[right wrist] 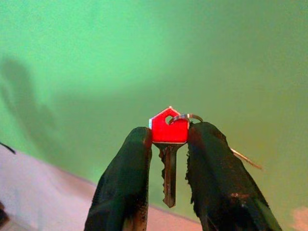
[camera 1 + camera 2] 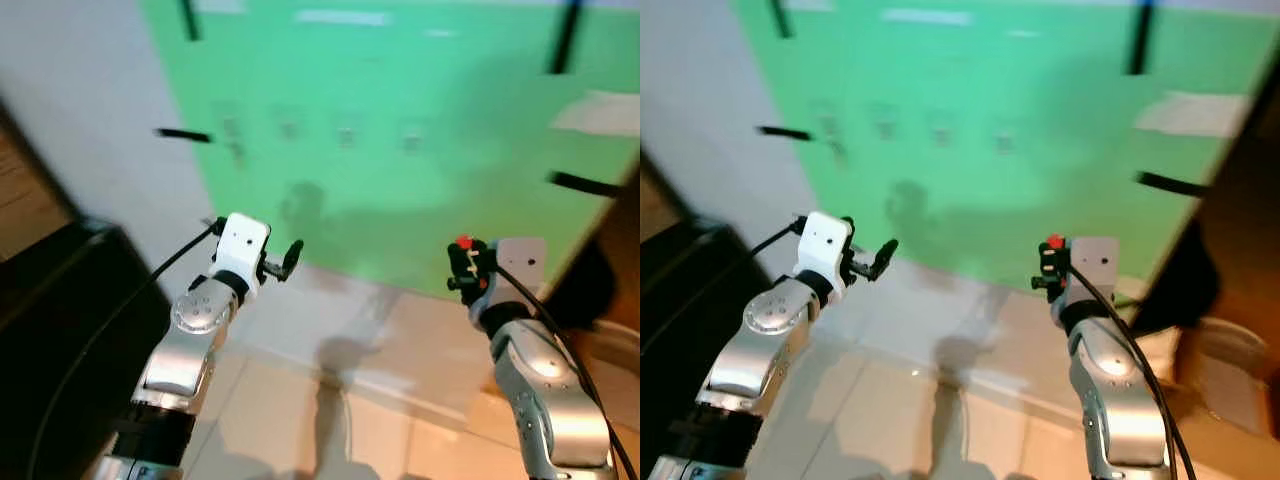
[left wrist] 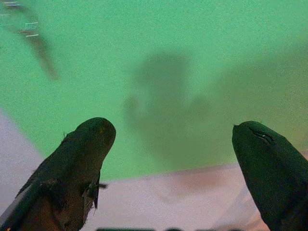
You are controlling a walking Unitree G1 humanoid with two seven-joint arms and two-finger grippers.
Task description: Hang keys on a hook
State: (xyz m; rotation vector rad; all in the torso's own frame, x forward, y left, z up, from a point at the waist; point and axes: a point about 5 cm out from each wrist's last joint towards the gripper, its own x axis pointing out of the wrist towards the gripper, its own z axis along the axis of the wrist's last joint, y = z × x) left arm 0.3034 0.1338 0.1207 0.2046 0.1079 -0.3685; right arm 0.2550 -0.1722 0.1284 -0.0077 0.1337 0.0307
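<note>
A key with a red head (image 1: pixel 168 130) and a metal ring (image 1: pixel 186 117) is pinched between the two black fingers of my right gripper (image 1: pixel 167 139), which is shut on it; the blade hangs down between the fingers. In the left eye view that gripper (image 2: pixel 462 262) is raised at the right, red key head (image 2: pixel 463 242) on top, before a green wall panel (image 2: pixel 400 120). A row of small hooks (image 2: pixel 346 136) sits high on the panel, blurred. My left gripper (image 2: pixel 290 257) is raised at the left, open and empty, its fingertips (image 3: pixel 94 139) wide apart.
A dark cabinet (image 2: pixel 60 330) stands at the left. Pale floor tiles (image 2: pixel 330 400) lie below the panel. A brown piece of furniture (image 2: pixel 620 260) is at the right edge. Black bars (image 2: pixel 582 184) stick out from the panel's sides.
</note>
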